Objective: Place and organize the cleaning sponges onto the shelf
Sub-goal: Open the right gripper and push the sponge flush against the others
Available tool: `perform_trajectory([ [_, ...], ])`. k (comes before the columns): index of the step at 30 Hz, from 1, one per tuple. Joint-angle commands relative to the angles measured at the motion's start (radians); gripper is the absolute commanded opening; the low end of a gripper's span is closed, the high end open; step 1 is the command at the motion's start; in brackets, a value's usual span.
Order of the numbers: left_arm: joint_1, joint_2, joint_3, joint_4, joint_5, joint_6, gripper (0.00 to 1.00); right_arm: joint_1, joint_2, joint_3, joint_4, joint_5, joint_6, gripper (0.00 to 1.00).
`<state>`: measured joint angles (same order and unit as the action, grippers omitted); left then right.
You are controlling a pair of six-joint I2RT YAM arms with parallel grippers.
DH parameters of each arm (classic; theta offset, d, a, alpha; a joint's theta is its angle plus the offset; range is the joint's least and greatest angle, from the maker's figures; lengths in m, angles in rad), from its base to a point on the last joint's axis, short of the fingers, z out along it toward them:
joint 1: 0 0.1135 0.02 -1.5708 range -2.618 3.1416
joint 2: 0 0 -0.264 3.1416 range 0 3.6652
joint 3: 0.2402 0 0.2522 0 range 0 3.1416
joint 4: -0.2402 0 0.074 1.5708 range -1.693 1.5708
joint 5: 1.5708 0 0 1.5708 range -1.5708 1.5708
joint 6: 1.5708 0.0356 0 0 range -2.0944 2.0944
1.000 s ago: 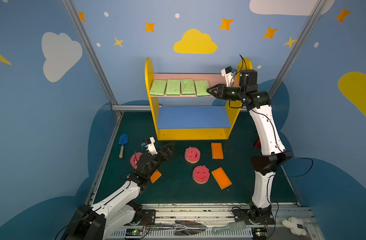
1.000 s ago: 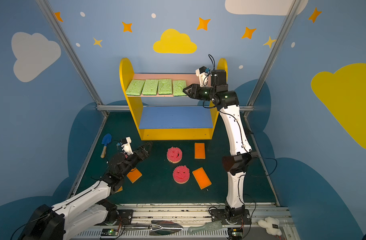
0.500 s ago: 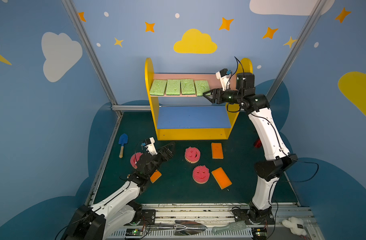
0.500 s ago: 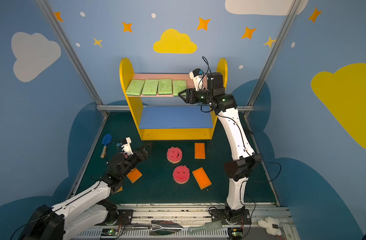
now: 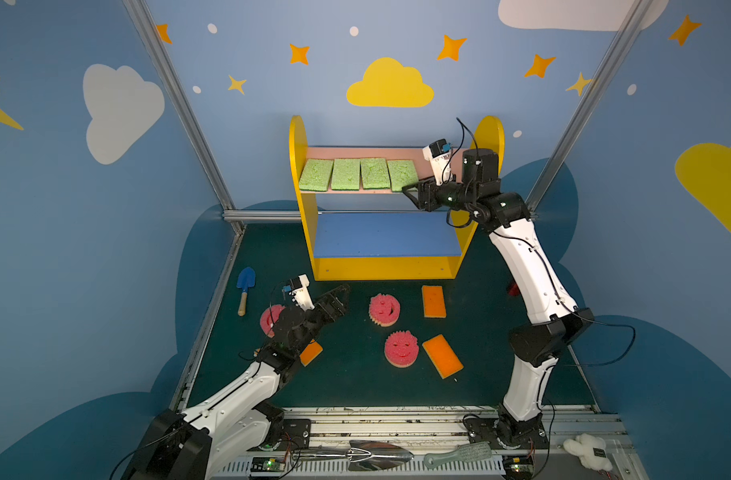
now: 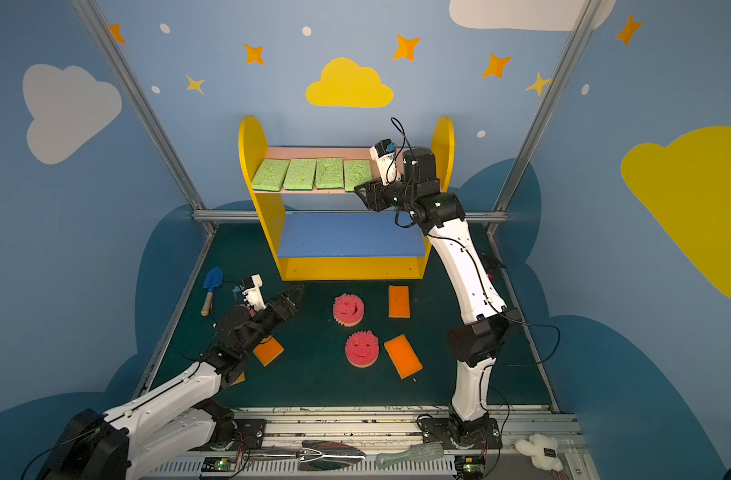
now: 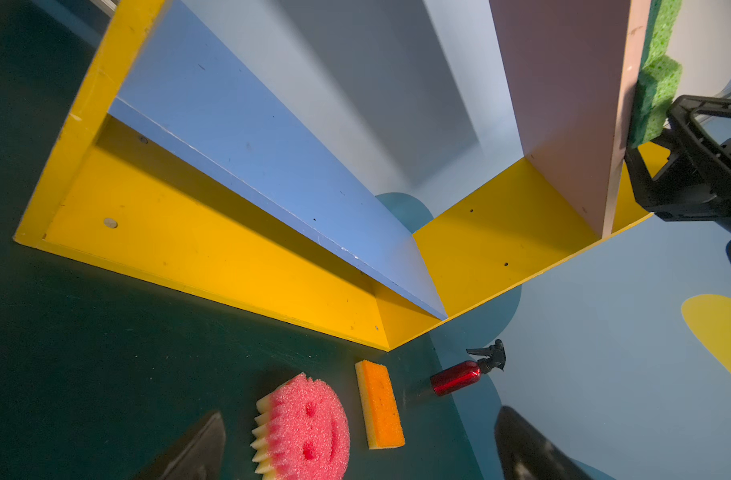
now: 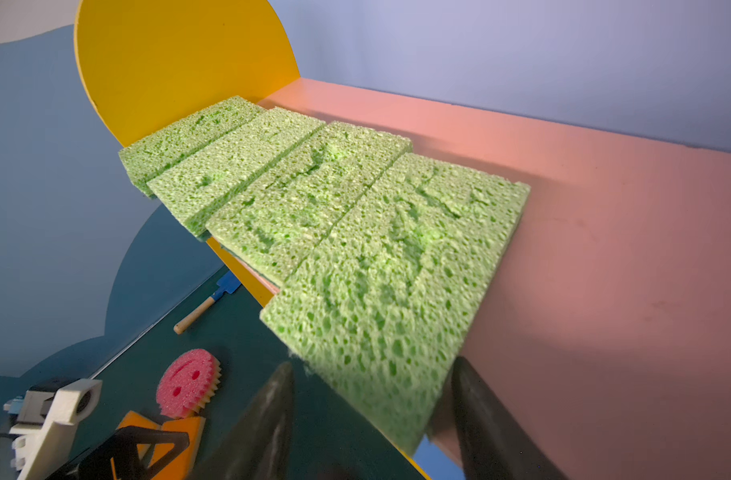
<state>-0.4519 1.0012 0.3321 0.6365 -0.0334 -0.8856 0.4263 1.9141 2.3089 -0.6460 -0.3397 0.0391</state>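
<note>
Several green sponges lie side by side on the shelf's (image 5: 299,166) pink top board. The rightmost one (image 5: 402,174) (image 8: 397,270) overhangs the front edge. My right gripper (image 5: 411,193) (image 8: 372,365) is open with that sponge's near end between its fingers. Two pink smiley sponges (image 5: 384,309) (image 5: 401,348) and two orange sponges (image 5: 433,301) (image 5: 442,356) lie on the green floor. A third pink one (image 5: 270,318) and another orange one (image 5: 311,352) are partly hidden under my left arm. My left gripper (image 5: 340,295) (image 7: 361,415) hovers open and empty short of a pink sponge (image 7: 305,428).
A blue trowel (image 5: 245,282) lies by the left wall. A red spray bottle (image 7: 459,377) lies by the right wall, behind my right arm. The shelf's blue middle board (image 5: 382,237) is bare. A metal trowel (image 5: 372,455), a brush and a plush toy sit on the front rail.
My right gripper has shifted left along the top board's front edge and its jaws have spread around the rightmost green sponge's end. The left arm has stayed still.
</note>
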Motion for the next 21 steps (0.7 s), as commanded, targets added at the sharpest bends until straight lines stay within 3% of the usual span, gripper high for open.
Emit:
perform_trajectory([
  [1, -0.003, 0.007, 0.009, 0.011, 0.003, 0.011, 1.0, 0.001, 0.008, -0.016, -0.032, 0.046, -0.008, 0.59],
  [21, -0.002, 0.012, 0.004, 0.014, 0.002, 0.008, 1.0, -0.005, 0.082, 0.061, -0.029, 0.031, 0.019, 0.56],
])
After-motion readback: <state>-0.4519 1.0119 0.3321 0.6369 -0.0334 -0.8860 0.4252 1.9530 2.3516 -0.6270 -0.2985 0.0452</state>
